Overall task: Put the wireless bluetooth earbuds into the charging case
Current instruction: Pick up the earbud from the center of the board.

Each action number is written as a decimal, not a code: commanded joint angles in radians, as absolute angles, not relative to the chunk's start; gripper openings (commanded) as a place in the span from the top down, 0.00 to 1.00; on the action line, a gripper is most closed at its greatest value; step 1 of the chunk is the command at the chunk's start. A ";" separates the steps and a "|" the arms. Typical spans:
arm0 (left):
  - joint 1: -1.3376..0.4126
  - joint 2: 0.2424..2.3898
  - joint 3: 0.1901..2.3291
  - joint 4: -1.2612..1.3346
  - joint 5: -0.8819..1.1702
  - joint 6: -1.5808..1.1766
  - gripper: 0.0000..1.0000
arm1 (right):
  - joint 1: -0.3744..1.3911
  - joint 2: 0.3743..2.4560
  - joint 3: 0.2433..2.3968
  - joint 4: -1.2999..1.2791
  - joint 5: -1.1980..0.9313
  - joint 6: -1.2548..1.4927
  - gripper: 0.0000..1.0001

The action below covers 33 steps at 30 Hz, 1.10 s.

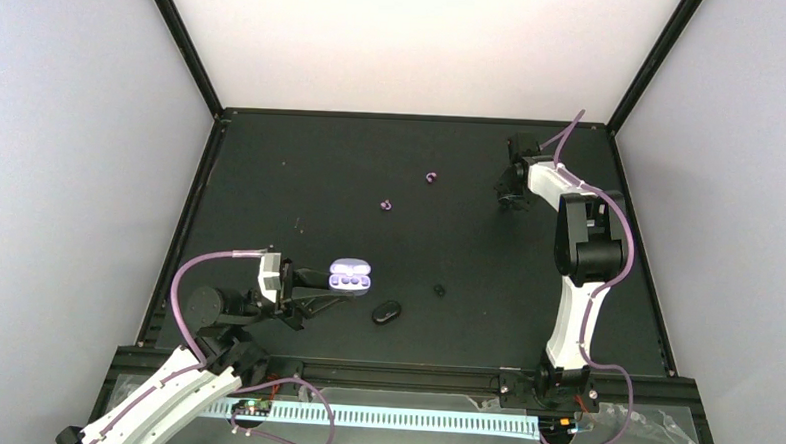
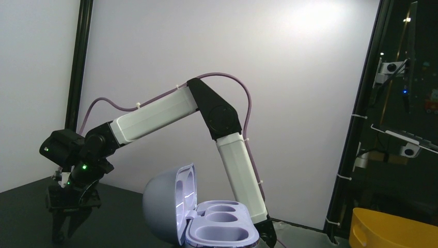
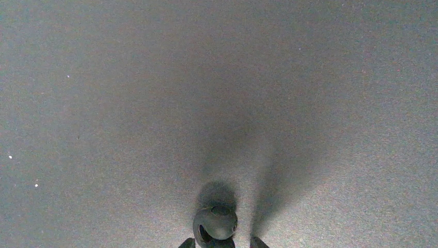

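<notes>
From above: clamping the left pincer [image 1: 324,281] on the open lavender charging case [image 1: 351,277] at the near left of the table [image 1: 271,177]. Showing a pinkish-purple earbud [image 1: 431,178] and its twin [image 1: 386,205] lying loose farther out, and a closed black case [image 1: 386,312] just right of the lavender one. Reaching the right pincer [image 1: 510,195] down at the far right.

From the left wrist: facing the charging case close up, lid raised, bare wells showing.

From the right wrist: straddling a black earbud [image 3: 215,223] on the table, fingertips [image 3: 258,243] apart, not yet gripping it.
</notes>
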<state>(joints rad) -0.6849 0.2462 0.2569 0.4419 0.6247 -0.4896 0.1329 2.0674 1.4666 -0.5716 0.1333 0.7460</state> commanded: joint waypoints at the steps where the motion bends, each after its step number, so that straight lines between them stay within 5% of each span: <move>1: -0.691 0.233 0.258 0.455 0.621 -0.488 0.99 | 0.126 2.085 1.489 -0.585 0.144 0.728 0.75; 20: -0.691 0.227 0.258 0.454 0.622 -0.490 0.98 | 0.126 2.113 1.532 -0.632 0.117 0.661 0.76; 33: -0.691 0.216 0.258 0.451 0.624 -0.490 0.98 | 0.127 2.071 1.469 -0.598 0.086 0.640 0.86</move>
